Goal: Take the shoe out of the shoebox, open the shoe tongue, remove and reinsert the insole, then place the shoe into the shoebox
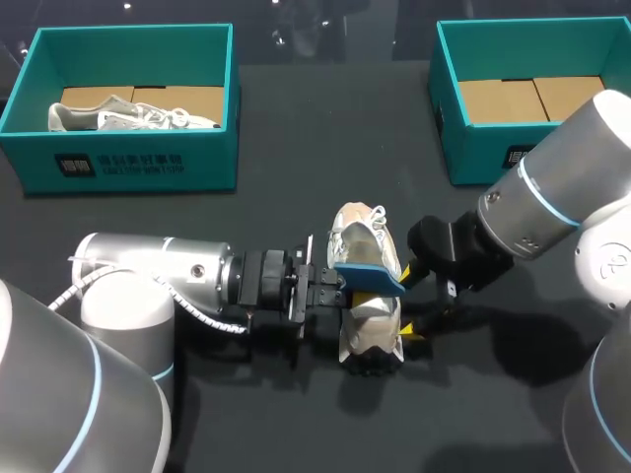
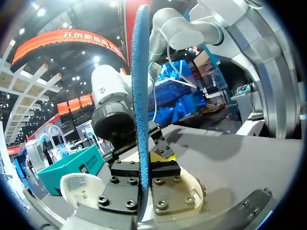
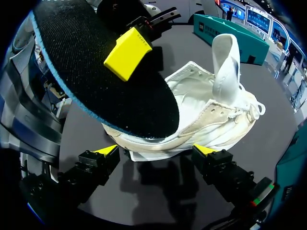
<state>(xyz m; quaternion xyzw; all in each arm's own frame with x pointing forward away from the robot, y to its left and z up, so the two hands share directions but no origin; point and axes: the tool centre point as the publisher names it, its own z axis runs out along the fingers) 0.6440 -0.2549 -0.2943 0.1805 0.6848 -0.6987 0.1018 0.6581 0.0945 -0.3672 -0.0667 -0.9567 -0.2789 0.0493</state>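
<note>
A white shoe (image 1: 367, 315) lies on the dark table, its tongue (image 3: 225, 57) pulled up. My left gripper (image 1: 327, 291) comes in from the left and is shut on a blue-edged insole (image 1: 370, 279), held over the shoe's opening. In the left wrist view the insole (image 2: 141, 96) stands edge-on between the shut fingers of my left gripper (image 2: 142, 165), with the shoe (image 2: 79, 187) below. My right gripper (image 1: 412, 313) stands open at the shoe's right side. In the right wrist view the shoe (image 3: 201, 120) sits just ahead of that gripper (image 3: 156, 151), under the insole's black face (image 3: 96, 72).
A teal shoebox (image 1: 128, 163) at the back left holds another white shoe (image 1: 128, 116). A second teal shoebox (image 1: 463, 148) at the back right shows only cardboard inside. Both arms reach in from the table's sides.
</note>
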